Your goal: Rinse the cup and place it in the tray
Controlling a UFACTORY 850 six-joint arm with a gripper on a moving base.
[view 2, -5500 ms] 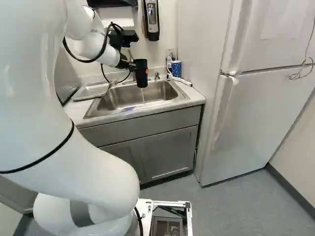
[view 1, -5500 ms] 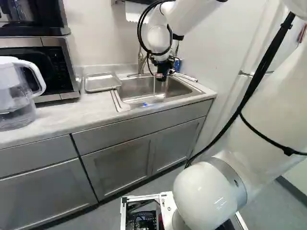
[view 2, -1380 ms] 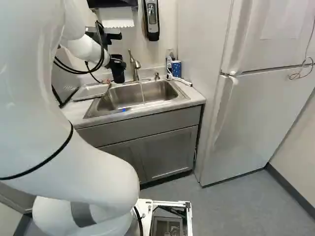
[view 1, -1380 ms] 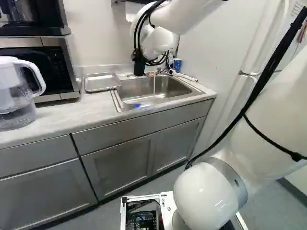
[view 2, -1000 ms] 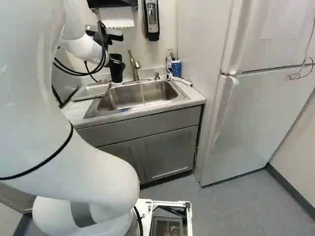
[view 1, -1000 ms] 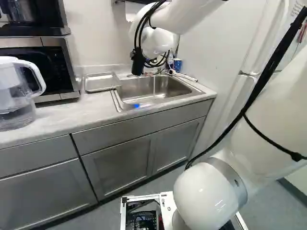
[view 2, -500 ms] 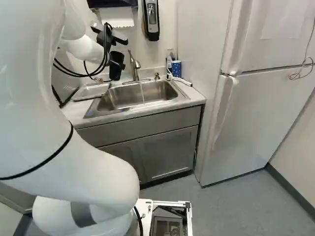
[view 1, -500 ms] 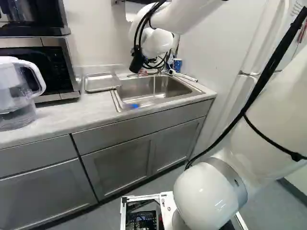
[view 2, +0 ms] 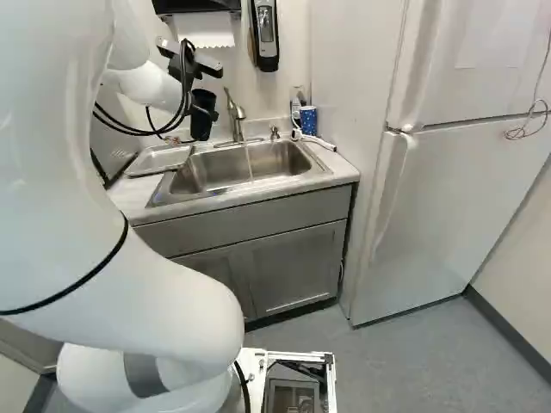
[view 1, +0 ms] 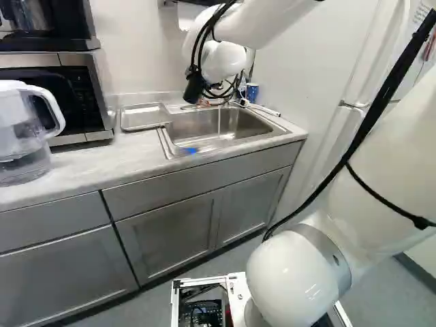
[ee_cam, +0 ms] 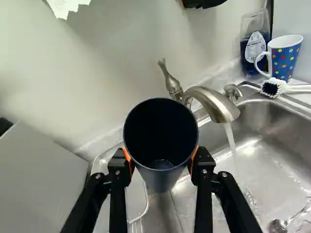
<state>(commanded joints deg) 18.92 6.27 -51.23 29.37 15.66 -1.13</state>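
With twelve o'clock towards the white plaster wall [view 1: 143, 41], around the rectangular steel sink [view 2: 284, 162] in the pale flat countertop [view 1: 102, 160]: curved metal faucet [view 2: 238, 116], twelve; spotted blue handled mug [ee_cam: 287, 58], one; tall white refrigerator [view 2: 448, 189], three; clear plastic pitcher [view 1: 20, 133], nine; shallow rectangular metal tray [view 1: 144, 116], ten, just beside.

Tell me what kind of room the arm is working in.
Probably a small kitchen or break room: there's a sink with a running faucet, a microwave on the counter, and what looks like a fridge.
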